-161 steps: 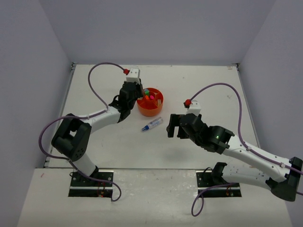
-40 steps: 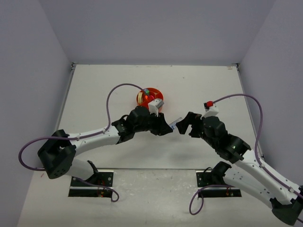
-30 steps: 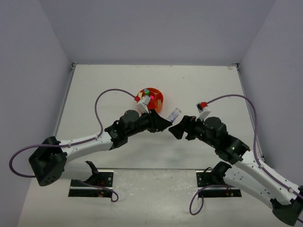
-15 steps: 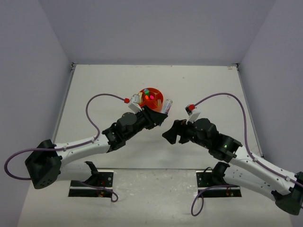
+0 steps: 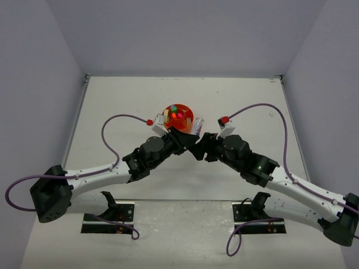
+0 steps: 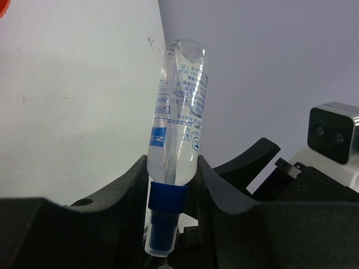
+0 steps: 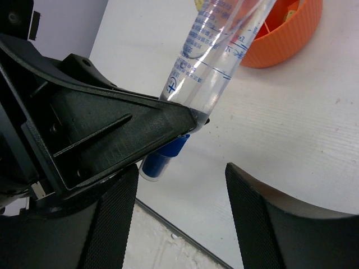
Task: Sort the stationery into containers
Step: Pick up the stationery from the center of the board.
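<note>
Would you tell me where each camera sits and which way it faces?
Top external: above, behind the bases, facing down onto the table; both arms show.
Left wrist: on that wrist, facing along the left end effector, shut on the blue-capped tube.
Right wrist: on that wrist, facing past the open right end effector to the tube and organizer.
Both wrists share the tube.

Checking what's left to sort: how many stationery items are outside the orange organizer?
1: the clear blue-capped plastic glue tube, gripped near its cap by the left pincer, close to the round orange plastic organizer. Others may be hidden from view.
</note>
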Controlling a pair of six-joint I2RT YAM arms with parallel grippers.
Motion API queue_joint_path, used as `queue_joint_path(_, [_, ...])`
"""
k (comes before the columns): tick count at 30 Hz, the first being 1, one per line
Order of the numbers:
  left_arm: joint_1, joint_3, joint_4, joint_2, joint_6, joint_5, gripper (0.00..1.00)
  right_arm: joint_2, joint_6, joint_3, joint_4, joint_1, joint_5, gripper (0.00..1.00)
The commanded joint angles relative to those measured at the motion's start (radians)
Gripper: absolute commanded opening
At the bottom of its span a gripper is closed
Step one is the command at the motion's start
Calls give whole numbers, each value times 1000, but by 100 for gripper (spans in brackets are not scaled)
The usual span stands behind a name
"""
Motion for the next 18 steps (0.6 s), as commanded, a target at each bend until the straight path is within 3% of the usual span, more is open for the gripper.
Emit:
queue_joint_path(1, [-16, -20, 75, -46, -29, -69, 0, 25, 40, 71, 14, 14, 112, 63])
queue_joint_path(14, [-48, -30, 86, -36, -54, -118, 0, 147, 33, 127, 0, 73, 219, 51])
queue_joint_path(18, [-49, -35, 82, -36, -58, -113, 0, 148, 12, 116, 31, 75, 203, 43])
